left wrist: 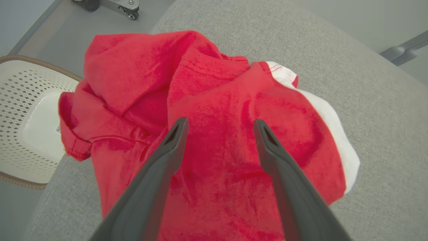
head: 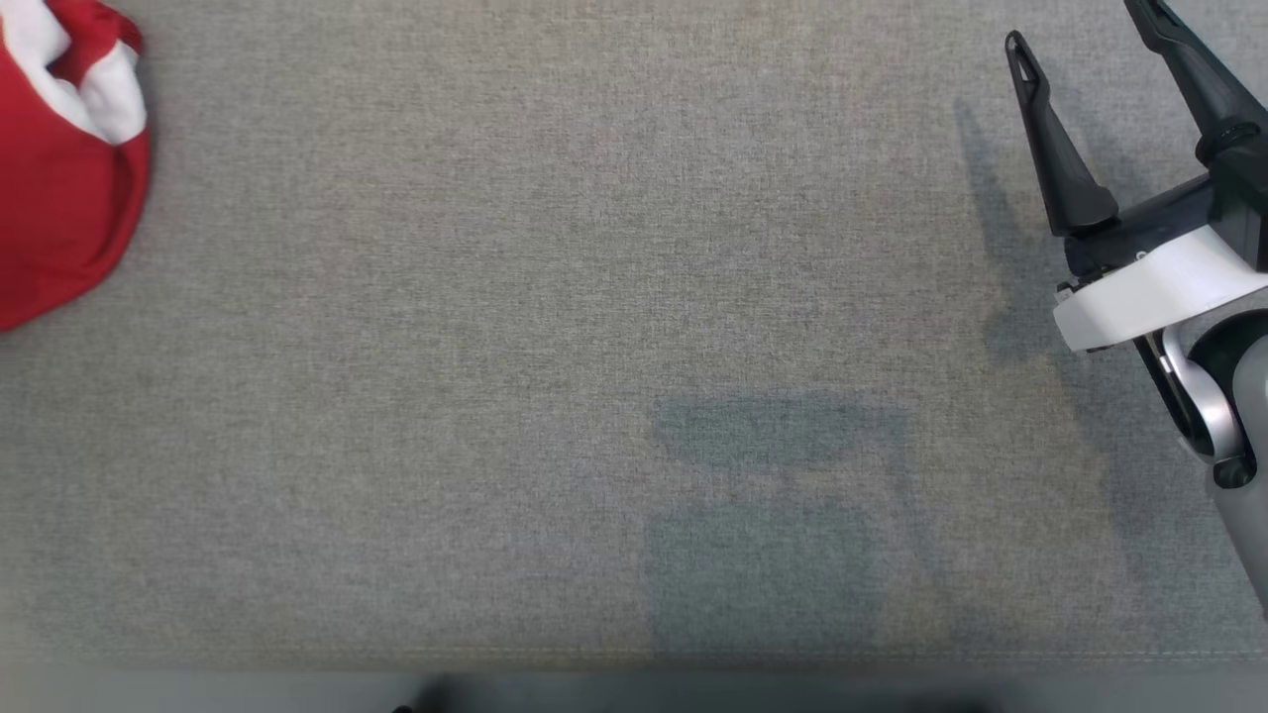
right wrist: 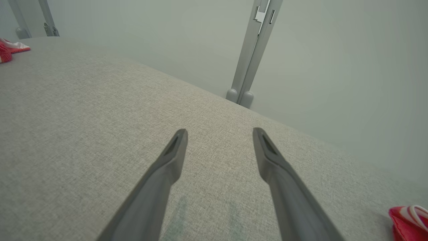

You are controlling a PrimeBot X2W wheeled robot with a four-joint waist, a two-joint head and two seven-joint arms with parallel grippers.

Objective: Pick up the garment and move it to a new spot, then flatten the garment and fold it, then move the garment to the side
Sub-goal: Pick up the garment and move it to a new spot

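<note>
You see the red-and-white garment [left wrist: 214, 134] lying crumpled on the grey padded table [head: 594, 297], at its left end, with 1 red fold reaching the table's rounded corner. Your left gripper [left wrist: 220, 125] hangs over that end of the table, its 2 fingers spread apart above the red cloth and holding nothing; whether they touch it cannot be told. Your right gripper [head: 1080, 25] stands over the table's right end, well apart from the garment, its 2 fingers likewise spread and empty. A white perforated basket [left wrist: 20, 100] sits beside the table's left corner.
</note>
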